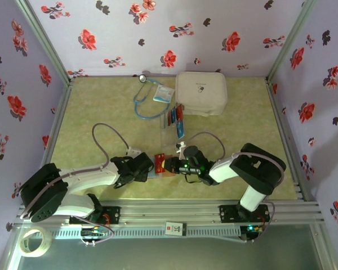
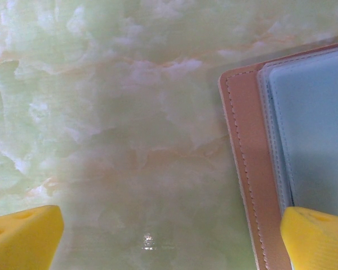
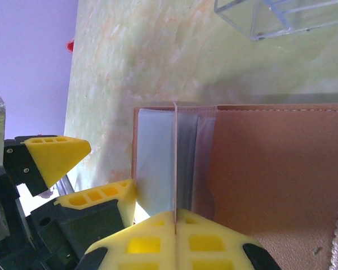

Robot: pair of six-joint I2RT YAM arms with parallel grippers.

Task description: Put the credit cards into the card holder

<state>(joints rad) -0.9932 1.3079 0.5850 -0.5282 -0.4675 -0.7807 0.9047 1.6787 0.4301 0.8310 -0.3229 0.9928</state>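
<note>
The tan-brown card holder point(image 3: 270, 163) lies open on the table, its clear sleeves point(image 3: 155, 157) facing up. My right gripper point(image 3: 175, 216) is shut on a thin red-orange credit card point(image 3: 174, 163), seen edge-on and standing upright at the sleeves. From above, that card point(image 1: 160, 159) shows red between the two grippers. My left gripper point(image 2: 169, 242) is open, straddling the holder's left edge point(image 2: 250, 169), and one yellow finger point(image 2: 315, 236) lies over the holder. More blue and red credit cards point(image 1: 174, 117) stand in a clear tray.
The clear tray point(image 3: 270, 17) sits just beyond the holder. A large white case point(image 1: 200, 93), a stethoscope point(image 1: 149, 98) and a white-and-blue packet point(image 1: 163, 94) lie at the back. A tape roll point(image 1: 34, 242) hangs off the front left. Floral walls surround the table.
</note>
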